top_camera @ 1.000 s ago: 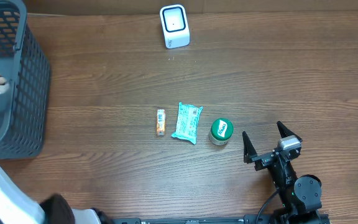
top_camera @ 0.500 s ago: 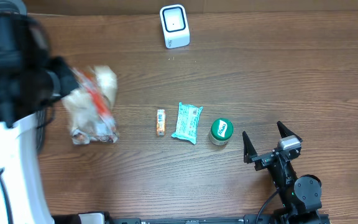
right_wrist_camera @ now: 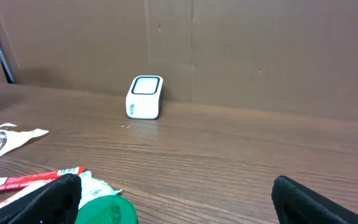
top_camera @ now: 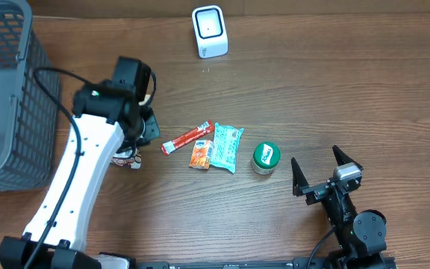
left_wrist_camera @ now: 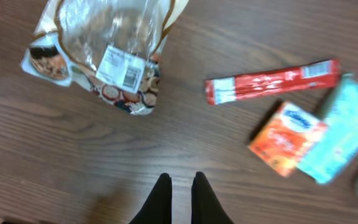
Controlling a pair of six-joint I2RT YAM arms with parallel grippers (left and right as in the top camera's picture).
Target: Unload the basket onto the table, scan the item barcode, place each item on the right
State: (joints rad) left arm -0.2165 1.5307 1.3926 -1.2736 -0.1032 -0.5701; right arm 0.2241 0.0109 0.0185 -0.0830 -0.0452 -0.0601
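A clear snack bag (left_wrist_camera: 107, 53) with a white barcode label lies flat on the wood table, partly under my left arm in the overhead view (top_camera: 129, 157). My left gripper (left_wrist_camera: 181, 183) hangs beside it, well above the table, shut, with nothing between its fingers. A red stick pack (top_camera: 187, 138), an orange packet (top_camera: 200, 155), a teal packet (top_camera: 226, 146) and a green-lidded tub (top_camera: 266, 158) lie in a row mid-table. The white scanner (top_camera: 210, 31) stands at the back. My right gripper (top_camera: 316, 158) rests open at the front right, the tub (right_wrist_camera: 107, 211) beside its left finger.
A grey mesh basket (top_camera: 6, 97) stands at the left edge. A brown cardboard wall (right_wrist_camera: 260, 50) rises behind the scanner (right_wrist_camera: 145, 96). Bare wood lies between the scanner and the row of items.
My left arm swung in from the basket side carrying the bag, which now lies on the table, let go. A red stick pack now lies by the orange packet. The right arm is unmoved.
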